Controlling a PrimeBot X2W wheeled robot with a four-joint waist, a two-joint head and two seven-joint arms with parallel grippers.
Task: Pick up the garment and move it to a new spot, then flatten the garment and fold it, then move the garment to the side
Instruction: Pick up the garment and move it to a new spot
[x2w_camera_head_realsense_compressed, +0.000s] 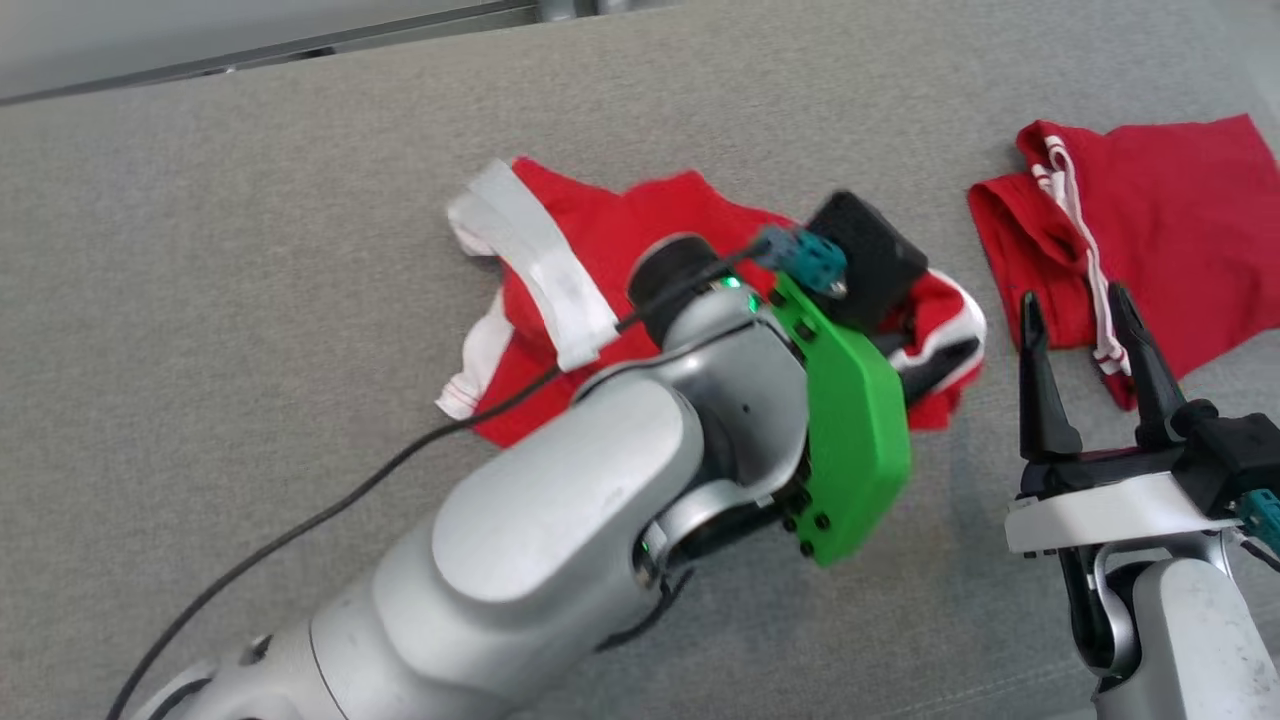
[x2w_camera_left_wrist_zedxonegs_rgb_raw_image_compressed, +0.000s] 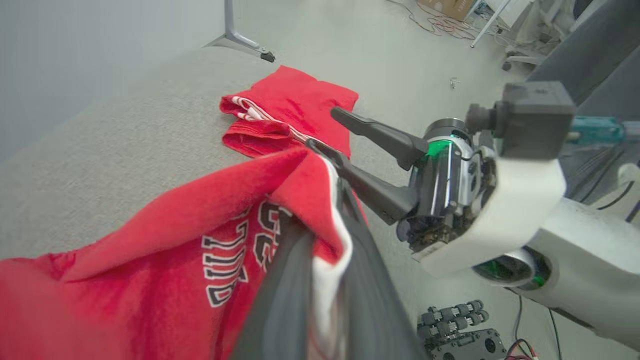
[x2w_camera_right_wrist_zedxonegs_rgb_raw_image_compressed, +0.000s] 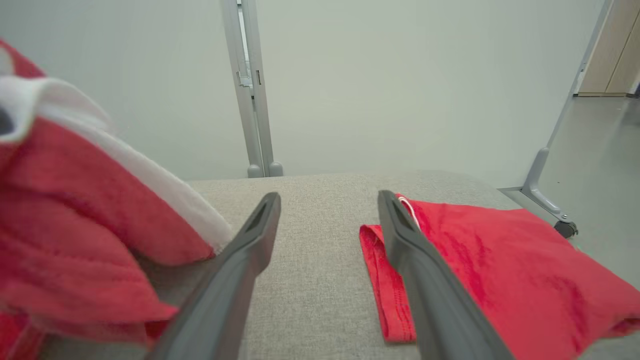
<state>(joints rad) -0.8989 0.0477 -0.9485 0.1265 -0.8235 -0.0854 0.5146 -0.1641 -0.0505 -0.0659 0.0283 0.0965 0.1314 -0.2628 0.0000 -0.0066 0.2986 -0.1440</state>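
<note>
Where the red garment (x2w_camera_head_realsense_compressed: 600, 230) lies crumpled, about the middle of the grey cloth-topped table (x2w_camera_head_realsense_compressed: 250, 250), its long axis runs across the table. It goes from a white band at the far left to a white-trimmed hem at the near right. That right hem is pinched between the fingers of the left end effector (x2w_camera_left_wrist_zedxonegs_rgb_raw_image_compressed: 325, 240), which is clenched on it and holds the corner up off the table. In the left wrist view the black-and-white lettering on the garment shows just below the grip.

Bare table spreads wide to the left of the garment and on its far side, up to the table's far edge. To the right the room is tighter. A second red garment (x2w_camera_head_realsense_compressed: 1150, 220), folded, lies close to the right edge, with a strip of grey between the two. The right end effector (x2w_camera_head_realsense_compressed: 1085, 310) stands over the near end of that strip, its fingers spread apart with nothing between them and pointing at the far side. A black cable (x2w_camera_head_realsense_compressed: 300, 530) trails along the left arm.
</note>
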